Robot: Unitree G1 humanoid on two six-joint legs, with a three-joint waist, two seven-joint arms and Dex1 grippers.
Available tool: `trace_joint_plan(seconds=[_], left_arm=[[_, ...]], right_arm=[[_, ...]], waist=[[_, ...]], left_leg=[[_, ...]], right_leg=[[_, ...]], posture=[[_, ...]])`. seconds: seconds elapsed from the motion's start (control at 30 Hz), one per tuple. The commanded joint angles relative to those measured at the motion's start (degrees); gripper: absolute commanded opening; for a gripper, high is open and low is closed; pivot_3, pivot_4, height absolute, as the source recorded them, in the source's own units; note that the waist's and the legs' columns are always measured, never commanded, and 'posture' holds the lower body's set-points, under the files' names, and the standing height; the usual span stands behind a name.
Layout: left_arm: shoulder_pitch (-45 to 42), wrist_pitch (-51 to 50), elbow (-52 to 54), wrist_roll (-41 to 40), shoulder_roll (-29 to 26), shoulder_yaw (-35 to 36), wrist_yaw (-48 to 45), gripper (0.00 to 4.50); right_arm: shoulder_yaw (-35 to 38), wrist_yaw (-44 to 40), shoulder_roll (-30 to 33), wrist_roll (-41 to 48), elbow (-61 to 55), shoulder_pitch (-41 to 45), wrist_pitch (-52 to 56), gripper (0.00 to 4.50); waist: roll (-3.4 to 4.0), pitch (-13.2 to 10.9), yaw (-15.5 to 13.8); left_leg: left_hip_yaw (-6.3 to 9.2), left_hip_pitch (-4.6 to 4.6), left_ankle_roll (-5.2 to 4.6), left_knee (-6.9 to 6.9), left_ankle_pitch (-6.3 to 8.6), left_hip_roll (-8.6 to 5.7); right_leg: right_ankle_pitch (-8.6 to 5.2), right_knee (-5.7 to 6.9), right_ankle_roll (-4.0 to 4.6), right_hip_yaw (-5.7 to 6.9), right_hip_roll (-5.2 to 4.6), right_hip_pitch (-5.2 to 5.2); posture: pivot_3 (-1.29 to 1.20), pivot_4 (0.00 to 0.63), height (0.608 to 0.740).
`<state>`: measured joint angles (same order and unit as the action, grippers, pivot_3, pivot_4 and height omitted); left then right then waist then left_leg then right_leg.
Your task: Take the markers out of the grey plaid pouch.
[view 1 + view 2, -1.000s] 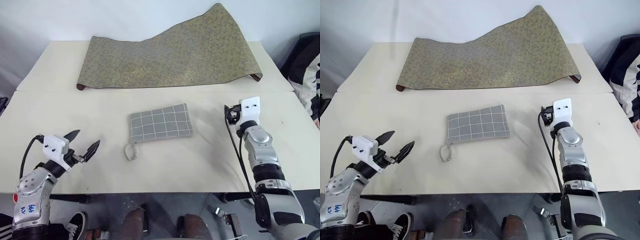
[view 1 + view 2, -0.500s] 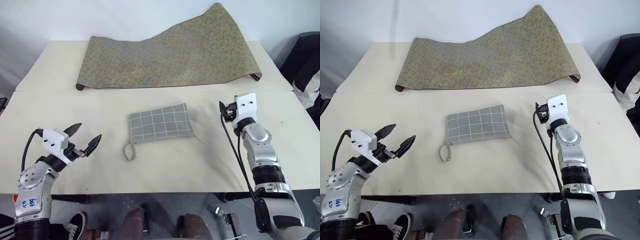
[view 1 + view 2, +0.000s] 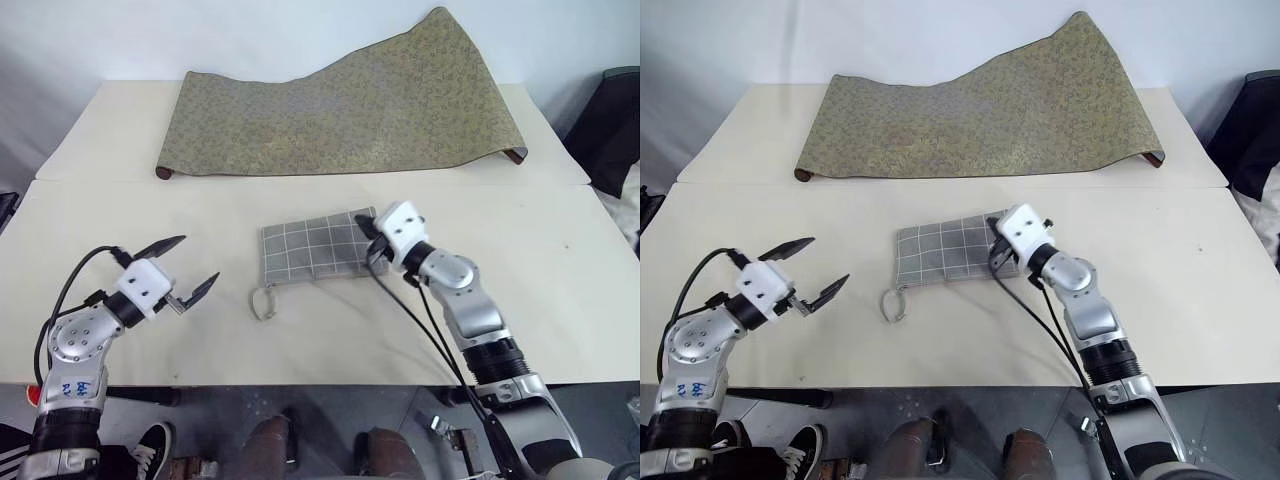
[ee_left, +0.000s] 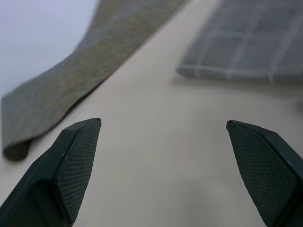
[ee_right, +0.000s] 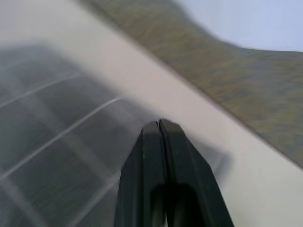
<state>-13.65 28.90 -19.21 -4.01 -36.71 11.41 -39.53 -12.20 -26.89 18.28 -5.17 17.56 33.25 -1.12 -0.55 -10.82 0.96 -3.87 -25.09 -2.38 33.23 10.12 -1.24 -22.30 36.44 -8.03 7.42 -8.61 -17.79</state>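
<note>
The pale table point(image 3: 560, 250) fills most of the frame, bare across its right and lower left, with an olive-gold cloth point(image 3: 340, 115) spread along its upper edge. The grey plaid pouch point(image 3: 310, 250) lies flat at centre, its loop strap point(image 3: 263, 303) trailing off its lower left corner. The right gripper point(image 3: 364, 224), jaws pressed together, sits at the pouch's upper right edge, while the left gripper point(image 3: 187, 267) hangs at lower left with jaws spread wide, well apart from the pouch.

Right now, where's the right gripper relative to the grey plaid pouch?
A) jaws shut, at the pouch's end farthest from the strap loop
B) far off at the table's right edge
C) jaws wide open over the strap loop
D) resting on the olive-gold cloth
A: the right gripper has its jaws pressed together at the end of the grey plaid pouch opposite the strap loop.
</note>
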Motion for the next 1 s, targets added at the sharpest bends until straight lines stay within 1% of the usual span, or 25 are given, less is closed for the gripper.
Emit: trace_joint_plan(seconds=[0.03, 0.23, 0.37, 0.4, 0.47, 0.6, 0.77, 0.87, 1.0], left_arm=[[-3.6, 6.9, -5.4, 3.2, -1.0, -2.8, 0.0, 4.5], [-10.3, 16.4, -15.4, 9.4, -0.8, -8.7, 1.3, 4.5], [-15.3, 21.0, -21.5, 11.3, 1.1, -12.7, 1.3, 4.5], [-16.3, 22.6, -22.5, 13.1, 1.7, -14.2, 1.9, 4.5], [-17.8, 23.9, -23.7, 14.2, 2.9, -15.7, 2.7, 4.5], [-20.6, 24.7, -25.4, 13.8, 5.1, -17.7, 2.3, 4.5], [-23.4, 25.5, -28.3, 14.4, 5.9, -20.6, 1.1, 4.5], [-24.8, 24.4, -30.6, 14.3, 6.0, -20.9, 1.3, 3.9], [-25.0, 24.3, -30.8, 12.3, 6.7, -21.7, -1.1, 2.73]], right_arm=[[-1.6, 2.6, 2.6, -6.1, 5.1, 2.5, -4.7, 0.02], [-4.4, 1.6, 5.0, -10.8, 10.1, 3.5, -8.8, 0.02], [-2.2, 0.6, 3.2, -7.7, 8.4, 2.4, -7.2, 0.02], [-1.9, 0.5, 3.0, -7.3, 7.6, 1.9, -6.7, 0.02], [-1.7, 0.5, 2.9, -7.4, 6.5, 1.1, -6.2, 0.02], [-1.1, 0.3, 2.5, -6.9, 4.3, -0.1, -4.5, 0.02], [-0.3, 0.3, 2.3, -6.2, 1.7, -0.9, -2.4, 0.02], [0.1, 0.1, 2.7, -5.9, 0.1, -1.5, -1.4, 0.0], [0.5, 0.0, 2.8, -5.4, -0.7, -2.0, -0.7, 0.0]], waist=[[0.0, 0.0, 0.1], [-0.01, 0.0, 0.5], [-0.04, 0.0, 0.5], [-0.04, 0.0, 0.5], [-0.06, 0.0, 0.4], [-0.07, 0.0, 0.5], [-0.07, 0.0, 0.5], [-0.07, 0.0, 0.5], [-0.07, 0.0, 0.5]], left_leg=[[0.0, -0.02, 0.0, 0.0, 0.0, 0.01], [-0.01, 0.02, 0.03, -0.02, -0.04, 0.05], [0.0, 0.07, 0.02, 0.02, -0.05, 0.05], [0.01, 0.07, 0.01, 0.02, -0.05, 0.04], [0.08, 0.08, 0.01, 0.07, -0.05, 0.04], [0.08, 0.08, 0.0, 0.1, -0.05, 0.04], [0.08, 0.07, 0.0, 0.15, -0.06, 0.04], [0.09, 0.08, 0.0, 0.15, -0.06, 0.04], [0.1, 0.07, 0.0, 0.19, -0.06, 0.04]], right_leg=[[0.0, 0.0, 0.0, -0.03, 0.01, -0.04], [0.0, 0.08, 0.0, 0.01, 0.04, -0.02], [0.0, 0.08, 0.0, 0.03, 0.04, 0.09], [0.0, 0.08, 0.0, 0.03, 0.03, 0.11], [0.0, 0.07, 0.0, 0.09, 0.04, 0.18], [0.0, 0.09, 0.0, 0.1, 0.04, 0.21], [0.0, 0.09, 0.0, 0.11, 0.04, 0.21], [0.0, 0.09, -0.01, 0.12, 0.04, 0.21], [0.0, 0.09, 0.0, 0.12, 0.04, 0.23]], posture=[[0.0, 0.15, 0.74], [0.0, 0.15, 0.74], [0.0, 0.15, 0.74], [0.0, 0.15, 0.74], [0.0, 0.15, 0.74], [0.0, 0.15, 0.74], [0.0, 0.15, 0.74], [0.0, 0.15, 0.74], [0.0, 0.15, 0.74]])
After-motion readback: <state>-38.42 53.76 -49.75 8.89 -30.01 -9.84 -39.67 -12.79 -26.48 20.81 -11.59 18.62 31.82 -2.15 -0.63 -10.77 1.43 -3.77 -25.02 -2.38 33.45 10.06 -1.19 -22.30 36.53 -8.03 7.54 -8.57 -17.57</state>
